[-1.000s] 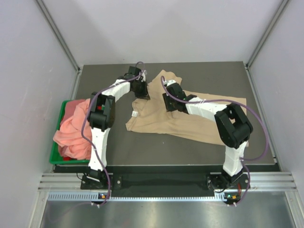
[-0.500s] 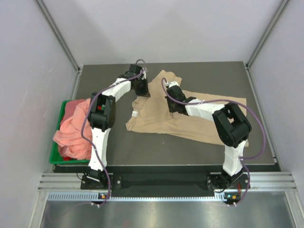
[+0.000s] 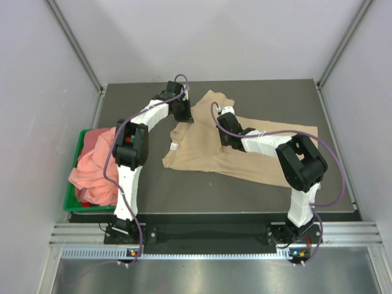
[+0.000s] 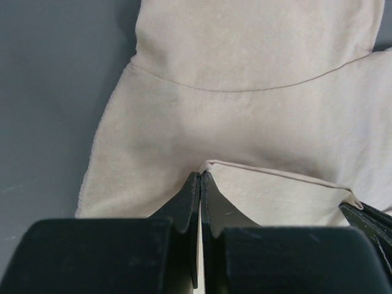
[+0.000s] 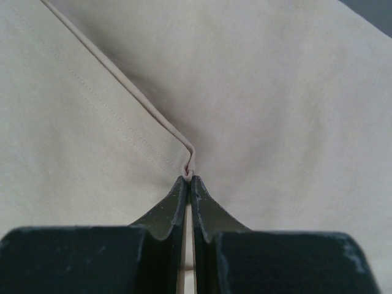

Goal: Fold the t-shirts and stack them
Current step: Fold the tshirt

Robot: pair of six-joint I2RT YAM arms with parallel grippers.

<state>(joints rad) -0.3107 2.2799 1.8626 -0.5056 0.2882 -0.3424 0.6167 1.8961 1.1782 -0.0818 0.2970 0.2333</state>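
As the tan t-shirt lies pinched, green bin — pink t-shirts overflowing.

No text, brand, number or sign can be read in any of the views: a small white neck label is seen at the near-left edge of the tan t-shirt, but whatever may be printed on it is too small to be made out.

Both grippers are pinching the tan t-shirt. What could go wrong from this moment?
1. The right gripper pinches only a thin hem of the tan t-shirt at its very tips; the cloth may slip out.
2. The left gripper holds a small folded corner, so pulling unevenly could wrinkle the fold.
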